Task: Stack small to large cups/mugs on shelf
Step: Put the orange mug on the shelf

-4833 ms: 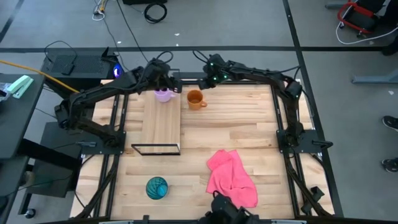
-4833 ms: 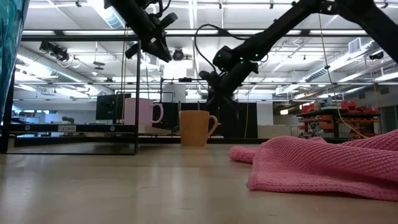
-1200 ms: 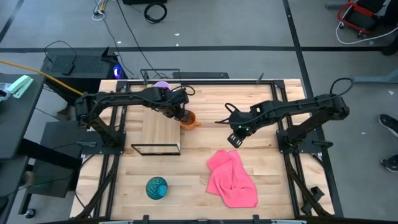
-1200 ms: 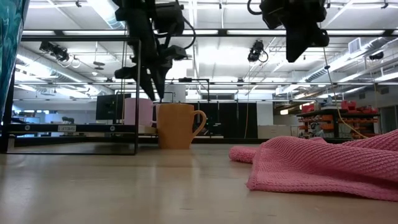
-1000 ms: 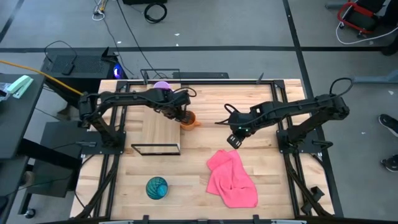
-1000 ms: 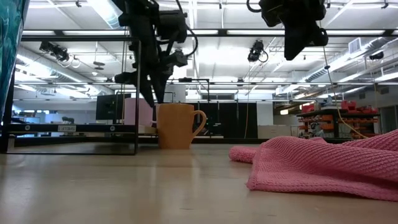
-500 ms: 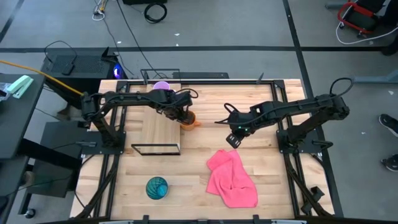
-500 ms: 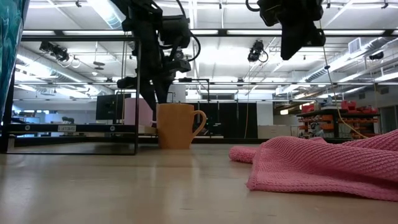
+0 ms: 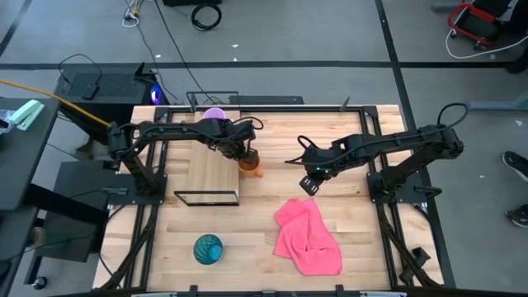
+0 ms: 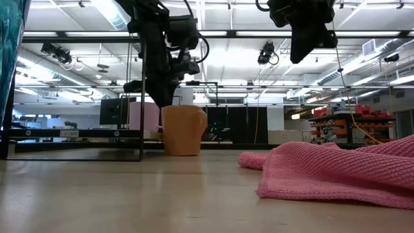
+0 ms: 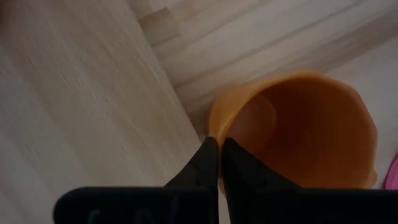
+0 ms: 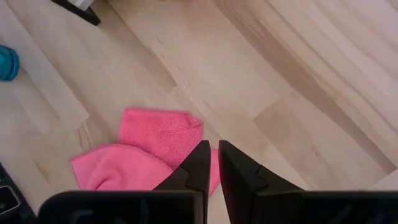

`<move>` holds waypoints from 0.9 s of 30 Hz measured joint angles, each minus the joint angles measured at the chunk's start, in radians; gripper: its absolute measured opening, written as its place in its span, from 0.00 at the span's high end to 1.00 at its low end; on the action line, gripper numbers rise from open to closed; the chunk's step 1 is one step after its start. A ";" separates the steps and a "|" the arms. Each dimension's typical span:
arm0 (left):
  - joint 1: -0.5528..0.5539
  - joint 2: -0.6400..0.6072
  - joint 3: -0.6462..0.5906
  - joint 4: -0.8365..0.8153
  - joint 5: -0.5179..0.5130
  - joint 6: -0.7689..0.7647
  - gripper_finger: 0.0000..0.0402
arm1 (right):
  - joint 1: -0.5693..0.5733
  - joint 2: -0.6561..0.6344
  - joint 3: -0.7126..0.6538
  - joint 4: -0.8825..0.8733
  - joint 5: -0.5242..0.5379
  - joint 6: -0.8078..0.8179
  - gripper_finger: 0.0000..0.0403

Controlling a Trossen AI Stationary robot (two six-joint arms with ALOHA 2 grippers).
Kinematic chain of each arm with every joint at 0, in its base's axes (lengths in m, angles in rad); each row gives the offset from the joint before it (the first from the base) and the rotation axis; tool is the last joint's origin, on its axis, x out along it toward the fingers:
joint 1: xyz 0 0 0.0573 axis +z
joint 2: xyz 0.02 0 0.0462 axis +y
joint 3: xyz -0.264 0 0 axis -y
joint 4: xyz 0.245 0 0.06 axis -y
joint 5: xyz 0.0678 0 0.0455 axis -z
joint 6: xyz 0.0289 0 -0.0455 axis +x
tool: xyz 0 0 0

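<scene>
Orange mug (image 9: 251, 159) stands on the tabletop just beside the shelf (image 9: 214, 161) edge, tilted slightly, its handle turned toward the front right. Left gripper (image 11: 216, 163) is nearer: its fingers are clamped on the mug's rim, one inside, one outside. Right gripper (image 12: 208, 163), fingers together, hovers above the pink cloth (image 9: 307, 235).

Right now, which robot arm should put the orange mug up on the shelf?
Probably the left. The left gripper is at the orange mug, beside the shelf, fingers shut on its rim. The right gripper hangs shut above the pink cloth, farther away.
</scene>
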 joint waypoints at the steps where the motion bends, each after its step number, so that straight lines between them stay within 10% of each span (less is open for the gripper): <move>1: 0.000 0.000 0.000 0.003 -0.001 -0.001 0.97 | 0.000 0.000 0.000 0.000 0.004 0.000 0.90; 14: 0.007 -0.008 0.024 0.032 0.069 -0.073 0.97 | 0.000 -0.002 0.000 -0.030 0.001 -0.109 0.90; 27: 0.000 -0.010 0.402 -0.367 -0.114 -0.067 0.97 | 0.005 -0.096 0.000 -0.057 -0.002 -0.197 0.90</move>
